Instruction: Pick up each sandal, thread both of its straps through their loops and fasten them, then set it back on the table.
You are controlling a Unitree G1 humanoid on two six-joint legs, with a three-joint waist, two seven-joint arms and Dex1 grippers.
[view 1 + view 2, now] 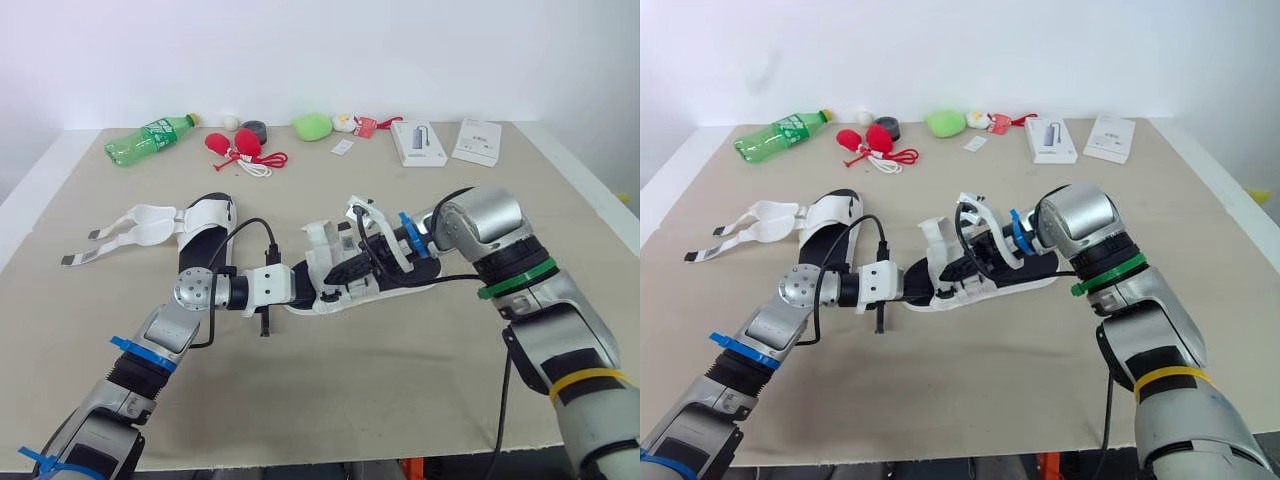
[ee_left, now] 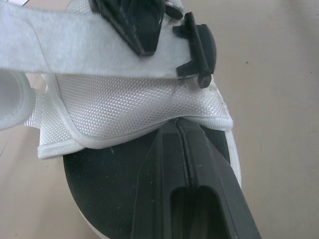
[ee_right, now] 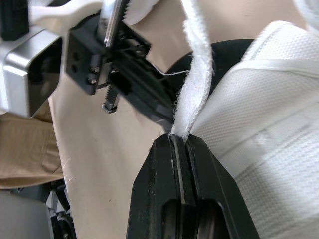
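Centre sandal [image 1: 372, 272] sits low over the table [image 1: 400, 380]. Your left gripper [image 2: 179, 125] has its jaws pressed together on the mesh upper; your right gripper [image 3: 182, 142] pinches a white strap [image 3: 197, 74], apparently unfastened. Second sandal [image 1: 200, 225] lies to the left, straps loose. Most work remains.

A plain white wall [image 1: 320, 50] runs behind the tabletop [image 1: 400, 380], bright across the middle and greyer toward its left end. The tabletop is covered in a matt beige sheet, with a white border [image 1: 30, 190] showing along both sides. The light is soft and even, and shadows are faint. Near the far edge lie a green plastic bottle [image 1: 150, 139] on its side, a light green lump [image 1: 312, 126], a grey box [image 1: 418, 142] and a white packet [image 1: 477, 141]. Below the front edge the space is dark.
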